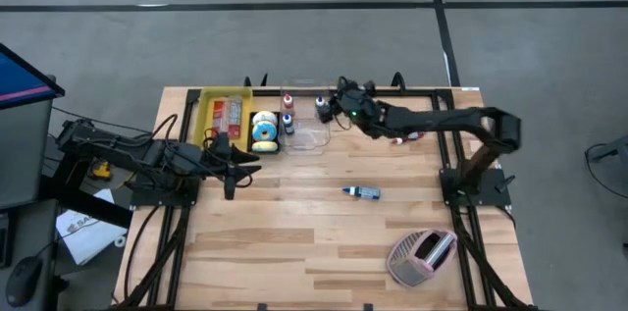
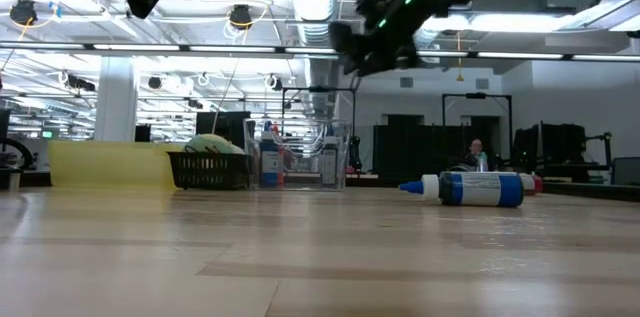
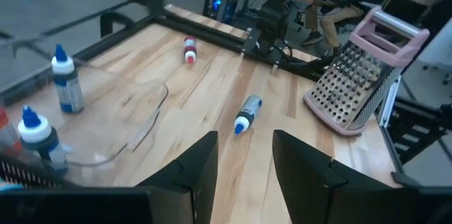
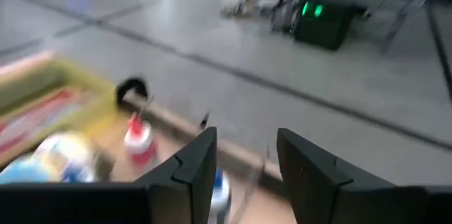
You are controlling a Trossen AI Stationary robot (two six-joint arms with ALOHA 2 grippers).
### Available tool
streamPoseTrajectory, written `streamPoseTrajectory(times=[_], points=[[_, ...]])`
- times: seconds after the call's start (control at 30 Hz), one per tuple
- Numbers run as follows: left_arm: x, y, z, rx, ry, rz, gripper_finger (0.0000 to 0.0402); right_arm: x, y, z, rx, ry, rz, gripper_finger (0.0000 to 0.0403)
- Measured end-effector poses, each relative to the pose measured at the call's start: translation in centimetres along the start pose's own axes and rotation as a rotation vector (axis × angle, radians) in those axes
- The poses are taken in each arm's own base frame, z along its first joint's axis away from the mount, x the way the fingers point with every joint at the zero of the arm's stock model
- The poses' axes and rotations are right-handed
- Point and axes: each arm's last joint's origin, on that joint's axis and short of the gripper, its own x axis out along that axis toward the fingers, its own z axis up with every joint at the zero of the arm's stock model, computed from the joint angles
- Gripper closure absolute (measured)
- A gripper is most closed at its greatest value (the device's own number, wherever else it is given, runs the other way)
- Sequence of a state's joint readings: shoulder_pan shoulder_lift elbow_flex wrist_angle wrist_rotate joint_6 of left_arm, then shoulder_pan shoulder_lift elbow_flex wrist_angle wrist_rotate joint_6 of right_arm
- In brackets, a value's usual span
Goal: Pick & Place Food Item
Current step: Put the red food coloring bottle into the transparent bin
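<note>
A black basket (image 1: pixel 263 132) at the far left holds round yellow-and-blue food packs (image 4: pixel 56 157). Beside it stand a yellow bin (image 1: pixel 226 113) with a red-and-white pack and a clear container (image 1: pixel 309 123) with small upright bottles (image 3: pixel 63 79). My right gripper (image 1: pixel 332 107) hovers open above the clear container's far side, high over the table in the low view (image 2: pixel 375 42), with nothing between its fingers (image 4: pixel 247 139). My left gripper (image 1: pixel 257 158) waits open just near of the basket, raised (image 3: pixel 245 139). A blue-capped bottle (image 1: pixel 361 191) lies on its side mid-table.
A red-capped bottle (image 1: pixel 402 138) lies on its side under the right arm. A pink box grater (image 1: pixel 422 252) lies at the near right. Bare wood stretches across the table's near half. Black frame rails run along the left and right edges.
</note>
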State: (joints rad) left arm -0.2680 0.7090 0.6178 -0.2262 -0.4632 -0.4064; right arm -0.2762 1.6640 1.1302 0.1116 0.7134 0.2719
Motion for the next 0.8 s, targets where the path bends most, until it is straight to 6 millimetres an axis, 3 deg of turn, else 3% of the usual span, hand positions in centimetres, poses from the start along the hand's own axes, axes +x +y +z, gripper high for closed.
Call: streamPoseTrajectory(times=[0.13, 0.37, 0.53, 0.8], points=[[0.0, -0.2, 0.3, 0.041, -0.028, -0.032, 0.027, -3.9, -1.2, 0.9, -0.043, 0.17, 0.142, 0.0262], [-0.1, -0.6, 1.1, 0.059, -0.097, -0.083, 0.027, -9.0, -5.3, 0.0, -0.22, 0.675, 0.466, 0.0262], [-0.1, -0.7, 1.3, 0.05, -0.121, -0.087, 0.027, -8.7, -7.7, -1.6, -0.415, 0.924, 0.503, 0.0262], [0.3, -0.8, 1.4, 0.037, -0.143, -0.054, 0.027, -4.5, -5.9, -6.1, -0.946, 1.156, 0.551, 0.0262]])
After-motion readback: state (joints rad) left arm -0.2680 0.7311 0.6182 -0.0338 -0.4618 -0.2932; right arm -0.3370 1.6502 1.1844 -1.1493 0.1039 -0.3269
